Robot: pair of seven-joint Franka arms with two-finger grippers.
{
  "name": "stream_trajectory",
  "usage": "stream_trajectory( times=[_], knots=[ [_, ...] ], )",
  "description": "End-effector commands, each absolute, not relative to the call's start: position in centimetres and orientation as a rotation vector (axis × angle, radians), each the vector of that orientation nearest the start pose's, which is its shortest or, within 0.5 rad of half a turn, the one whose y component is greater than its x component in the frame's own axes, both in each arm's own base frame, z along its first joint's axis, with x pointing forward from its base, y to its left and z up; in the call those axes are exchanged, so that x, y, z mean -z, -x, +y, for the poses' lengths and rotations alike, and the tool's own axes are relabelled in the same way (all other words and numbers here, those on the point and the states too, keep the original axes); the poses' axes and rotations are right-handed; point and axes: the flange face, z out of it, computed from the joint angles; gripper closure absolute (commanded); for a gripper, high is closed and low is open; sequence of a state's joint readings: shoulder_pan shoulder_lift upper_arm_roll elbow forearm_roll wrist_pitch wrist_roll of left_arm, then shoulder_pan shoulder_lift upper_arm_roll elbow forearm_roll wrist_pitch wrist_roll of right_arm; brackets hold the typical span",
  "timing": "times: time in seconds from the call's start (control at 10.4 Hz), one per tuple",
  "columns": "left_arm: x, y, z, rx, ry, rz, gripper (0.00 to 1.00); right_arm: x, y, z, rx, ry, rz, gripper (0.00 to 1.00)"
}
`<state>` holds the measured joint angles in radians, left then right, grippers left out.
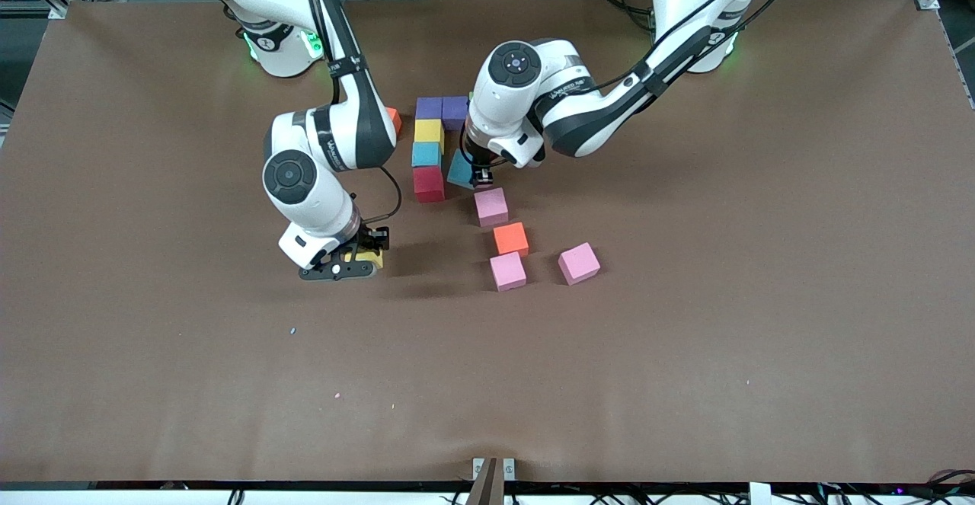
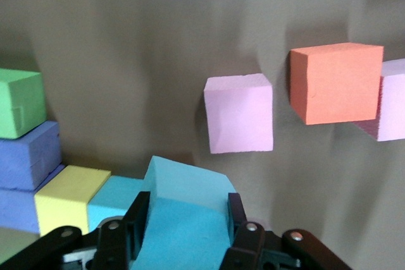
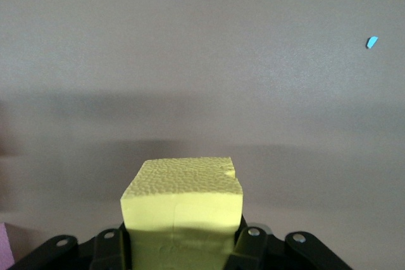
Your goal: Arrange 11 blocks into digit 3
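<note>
My left gripper (image 1: pixel 478 177) is shut on a tilted blue block (image 1: pixel 461 170), high over the table beside the red block (image 1: pixel 429 183); the left wrist view shows this blue block (image 2: pixel 183 213) squeezed between the fingers. A column stands beside it: purple (image 1: pixel 429 107), yellow (image 1: pixel 428 132), blue (image 1: pixel 426 155), red, with a second purple (image 1: pixel 455 110) next to the top one. Nearer the camera lie a pink block (image 1: pixel 491 206), an orange (image 1: pixel 510 238) and two more pinks (image 1: pixel 508 270) (image 1: pixel 579 263). My right gripper (image 1: pixel 364 255) is shut on a yellow block (image 3: pixel 182 203), high over bare table.
An orange block (image 1: pixel 393 120) peeks out from under the right arm's forearm. A green block (image 2: pixel 19 102) sits by the purple ones in the left wrist view. Small foam crumbs (image 1: pixel 292 330) lie on the brown table (image 1: pixel 685 337) nearer the camera.
</note>
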<state>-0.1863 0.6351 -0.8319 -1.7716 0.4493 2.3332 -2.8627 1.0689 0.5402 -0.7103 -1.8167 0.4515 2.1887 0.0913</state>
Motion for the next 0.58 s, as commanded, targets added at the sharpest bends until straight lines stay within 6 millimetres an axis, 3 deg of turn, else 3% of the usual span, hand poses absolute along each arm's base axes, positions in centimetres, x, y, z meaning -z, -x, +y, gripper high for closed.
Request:
stream_trajectory(
  times=[0.0, 0.19, 0.48],
  knots=[
    [-29.8, -37.9, -53.8, 0.067, -1.619, 2.491, 1.00, -30.2, -57.3, 27.6, -0.010, 3.096, -0.084, 0.81],
    [-29.7, -35.5, -55.4, 0.066, -1.662, 2.462, 1.00, -30.0, -57.0, 27.9, -0.021, 3.098, -0.122, 0.80],
    [-29.5, -36.0, -54.9, 0.057, -1.657, 2.471, 1.00, -29.2, -56.4, 27.2, -0.063, 3.104, -0.151, 0.80]
  ],
)
